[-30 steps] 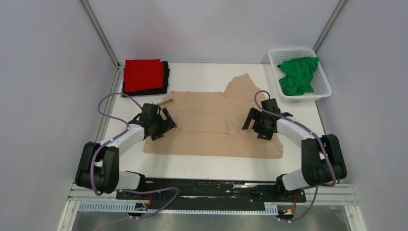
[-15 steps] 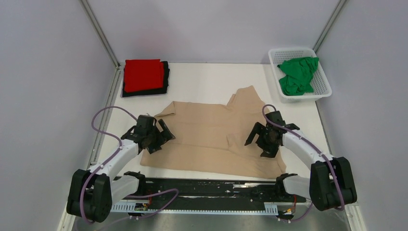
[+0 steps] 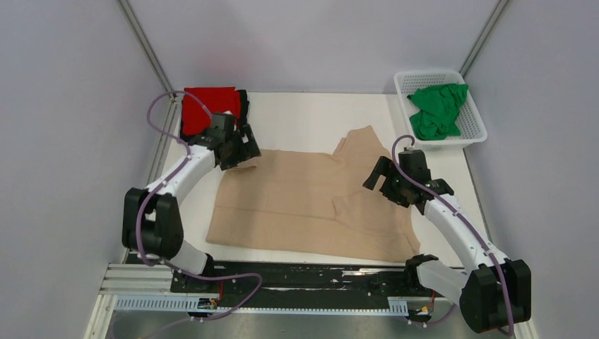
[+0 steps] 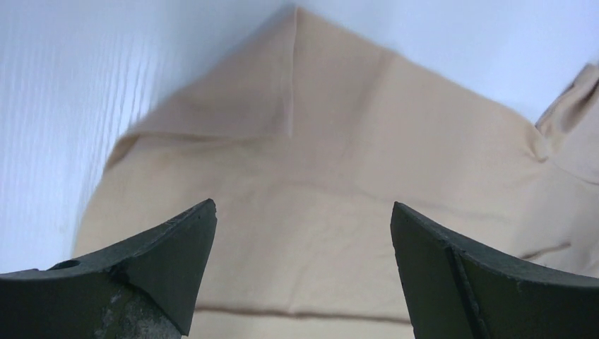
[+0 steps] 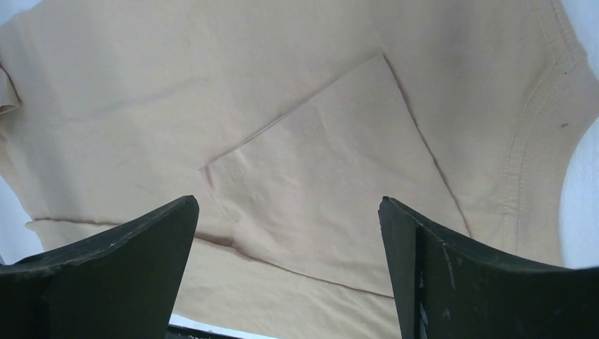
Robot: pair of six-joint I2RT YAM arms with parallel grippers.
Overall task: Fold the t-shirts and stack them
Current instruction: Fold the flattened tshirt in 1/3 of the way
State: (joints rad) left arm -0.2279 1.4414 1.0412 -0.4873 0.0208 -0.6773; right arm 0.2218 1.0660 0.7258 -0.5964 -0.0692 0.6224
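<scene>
Two down, two to go: red shirt (image 3: 201, 109) folded atop black shirt (image 3: 243, 102) at far left, green shirt (image 3: 438, 109) crumpled in the basket (image 3: 406, 76). My left gripper (image 3: 244, 152) and right gripper (image 3: 381, 185), both wide open and empty, hover over the tan shirt (image 3: 304, 205), which lies spread mid-table and barely folded.

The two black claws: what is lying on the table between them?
The beige t-shirt, spread nearly flat, fills the stretch between the left gripper and the right gripper, as the top view shows.
</scene>
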